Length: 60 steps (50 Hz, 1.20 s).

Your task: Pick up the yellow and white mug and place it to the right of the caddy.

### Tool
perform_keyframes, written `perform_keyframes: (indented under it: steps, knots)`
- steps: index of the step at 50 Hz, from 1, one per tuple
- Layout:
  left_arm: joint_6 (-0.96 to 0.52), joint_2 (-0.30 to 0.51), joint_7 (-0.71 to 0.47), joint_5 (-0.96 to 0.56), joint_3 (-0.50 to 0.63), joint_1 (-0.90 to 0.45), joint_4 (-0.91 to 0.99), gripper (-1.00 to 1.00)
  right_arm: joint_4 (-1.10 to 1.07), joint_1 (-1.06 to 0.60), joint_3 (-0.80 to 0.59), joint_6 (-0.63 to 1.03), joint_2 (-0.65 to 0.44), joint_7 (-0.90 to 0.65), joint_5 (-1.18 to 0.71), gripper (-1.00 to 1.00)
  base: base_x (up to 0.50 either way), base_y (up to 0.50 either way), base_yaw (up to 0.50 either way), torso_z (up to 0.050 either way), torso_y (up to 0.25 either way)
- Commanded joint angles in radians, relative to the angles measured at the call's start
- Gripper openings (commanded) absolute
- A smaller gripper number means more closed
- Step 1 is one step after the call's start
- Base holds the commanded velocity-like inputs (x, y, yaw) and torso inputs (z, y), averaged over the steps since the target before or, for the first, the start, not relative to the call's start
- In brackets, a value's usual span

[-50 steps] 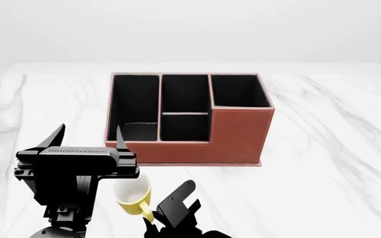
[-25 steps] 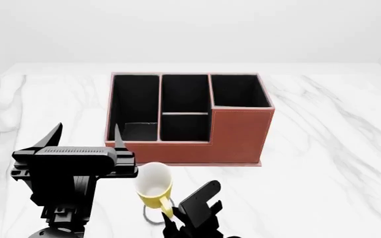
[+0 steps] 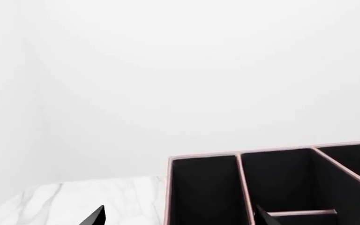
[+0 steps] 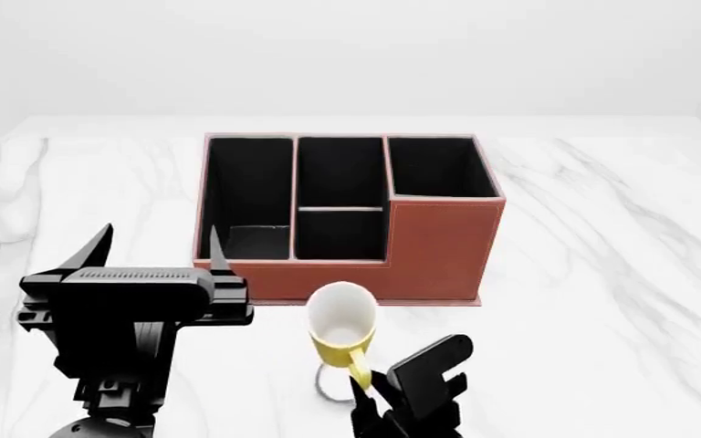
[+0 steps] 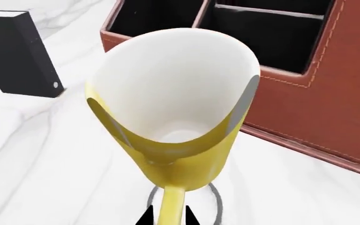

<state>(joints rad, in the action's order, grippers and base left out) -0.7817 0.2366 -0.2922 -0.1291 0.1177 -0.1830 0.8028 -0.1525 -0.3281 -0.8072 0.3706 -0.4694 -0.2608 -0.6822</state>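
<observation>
The right gripper (image 4: 369, 388) pinches the yellow, white-lined mug's (image 4: 340, 326) handle at lower centre, before the reddish-brown leather caddy (image 4: 436, 251); the left gripper (image 4: 156, 251) stands spread at lower left.

The mug (image 4: 342, 330) is yellow outside and on its handle, white inside. The box (image 4: 436, 251) beyond it is reddish-brown with pale stitching and black compartments. The table (image 4: 619, 274) is white marble with grey veins. Both grippers, left (image 4: 156, 248) and right (image 4: 381, 397), are black.
</observation>
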Motion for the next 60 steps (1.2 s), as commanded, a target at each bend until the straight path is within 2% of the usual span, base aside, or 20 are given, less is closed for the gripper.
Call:
perform_keyframes:
  steps: [1, 48, 60]
  knots:
    - [-0.009, 0.004, -0.008, -0.002, 0.005, -0.005, 0.006, 1.0, -0.085, 0.049, 0.058, -0.016, -0.071, -0.059, -0.004, -1.0, 0.0, 0.0, 0.0, 0.0, 0.0]
    - [-0.027, 0.018, -0.037, -0.017, 0.012, -0.008, 0.026, 1.0, -0.205, 0.34, 0.341, -0.194, -0.318, -0.312, -0.107, -1.0, 0.0, 0.0, 0.0, 0.0, 0.0]
    - [-0.019, 0.022, -0.042, -0.019, 0.014, -0.008, 0.016, 1.0, -0.213, 0.313, 0.367, -0.157, -0.338, -0.356, -0.131, -1.0, 0.0, 0.0, 0.0, 0.0, 0.001]
